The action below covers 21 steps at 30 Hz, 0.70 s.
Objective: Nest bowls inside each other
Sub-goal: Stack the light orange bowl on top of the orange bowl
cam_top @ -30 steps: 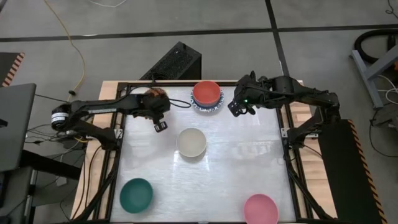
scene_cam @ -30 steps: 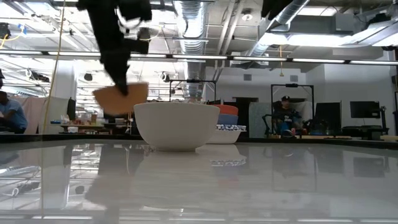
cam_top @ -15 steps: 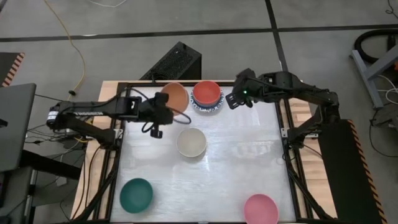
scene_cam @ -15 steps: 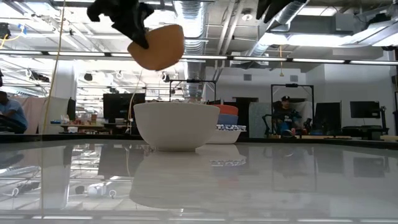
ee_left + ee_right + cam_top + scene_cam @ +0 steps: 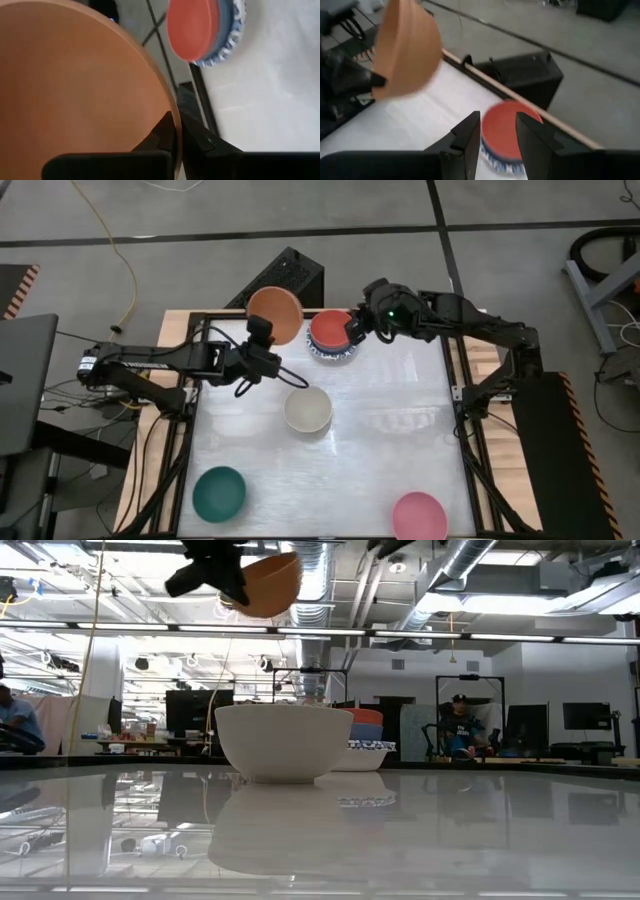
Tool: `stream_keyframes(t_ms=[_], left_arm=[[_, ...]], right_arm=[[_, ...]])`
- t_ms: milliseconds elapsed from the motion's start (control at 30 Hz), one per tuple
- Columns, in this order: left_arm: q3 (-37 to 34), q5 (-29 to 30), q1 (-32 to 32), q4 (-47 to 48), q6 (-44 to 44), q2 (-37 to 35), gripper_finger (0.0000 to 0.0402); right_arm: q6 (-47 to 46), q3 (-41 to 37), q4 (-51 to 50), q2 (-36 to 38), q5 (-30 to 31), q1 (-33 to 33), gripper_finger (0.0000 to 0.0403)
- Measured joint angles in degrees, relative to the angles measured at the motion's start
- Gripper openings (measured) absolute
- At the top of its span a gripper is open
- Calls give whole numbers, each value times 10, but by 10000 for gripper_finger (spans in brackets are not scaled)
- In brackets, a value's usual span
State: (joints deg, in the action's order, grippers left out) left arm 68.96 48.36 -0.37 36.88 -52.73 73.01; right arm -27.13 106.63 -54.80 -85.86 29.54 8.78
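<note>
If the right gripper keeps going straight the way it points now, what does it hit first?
Most likely the red bowl atop the stack: the right gripper is open with its fingers framing that bowl straight ahead. The orange bowl, held by the left gripper, sits off to one side.

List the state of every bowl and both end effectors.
Orange bowl: lifted, tilted, gripped by its rim.
Red bowl: nested on top of the stack.
Cream bowl: upright, alone mid-table.
Teal bowl: upright, alone.
Pink bowl: upright, alone.
Left end effector: shut on the orange bowl.
Right end effector: open, above the stack.
</note>
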Motion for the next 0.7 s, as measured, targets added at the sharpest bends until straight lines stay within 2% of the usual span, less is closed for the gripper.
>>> stream_keyframes(t_ms=[267, 533, 700], left_arm=[[0, 37, 5, -85, -162, 59, 0], [0, 96, 13, -156, -188, 117, 0], [0, 99, 12, -188, -212, 126, 0]], right_arm=[[104, 0, 119, -7, 12, -15, 145], [141, 1, 133, -23, 19, -24, 145], [158, -1, 127, -45, 19, -27, 145]])
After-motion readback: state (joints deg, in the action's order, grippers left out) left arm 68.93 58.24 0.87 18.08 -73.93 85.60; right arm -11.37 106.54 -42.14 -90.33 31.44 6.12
